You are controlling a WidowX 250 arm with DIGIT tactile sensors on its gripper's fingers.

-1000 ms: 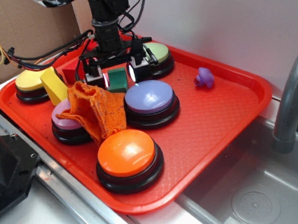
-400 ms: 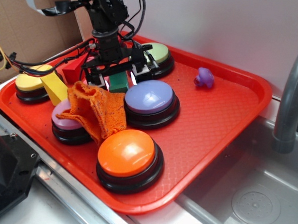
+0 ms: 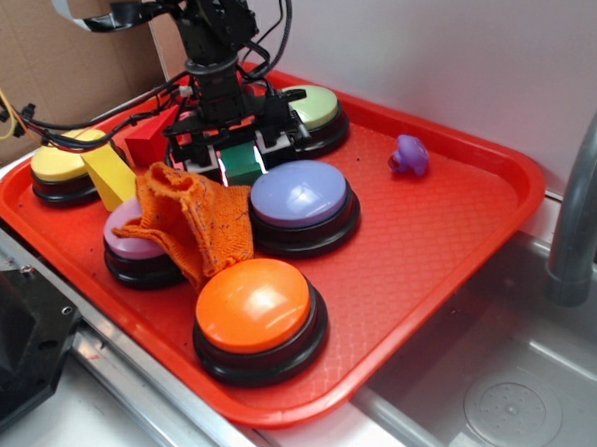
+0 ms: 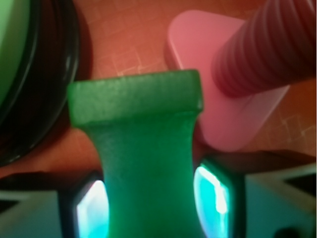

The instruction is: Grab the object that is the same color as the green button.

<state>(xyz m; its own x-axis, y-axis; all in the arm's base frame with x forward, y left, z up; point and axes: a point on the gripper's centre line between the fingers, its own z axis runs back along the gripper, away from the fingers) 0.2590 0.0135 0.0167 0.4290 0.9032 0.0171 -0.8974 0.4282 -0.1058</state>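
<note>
Two fingers [image 4: 214,198] of the gripper [image 3: 240,158] sit clamped on the green block [image 4: 143,163], its waist apparently pinched between their pads. Beyond the fingertips lies the red tray [image 3: 428,240]; the green button [image 3: 315,106] sits just to one side, touching nothing they hold.

The exterior view looks down from the near side, at an angle, on the whole red tray [image 3: 448,231], with the sink at the right. The wrist view sits very close behind the gripper [image 4: 151,203] and looks along it at the green block [image 4: 143,148]. Both views share this block [image 3: 242,160] and the green button [image 3: 315,106] [image 4: 12,44].
</note>
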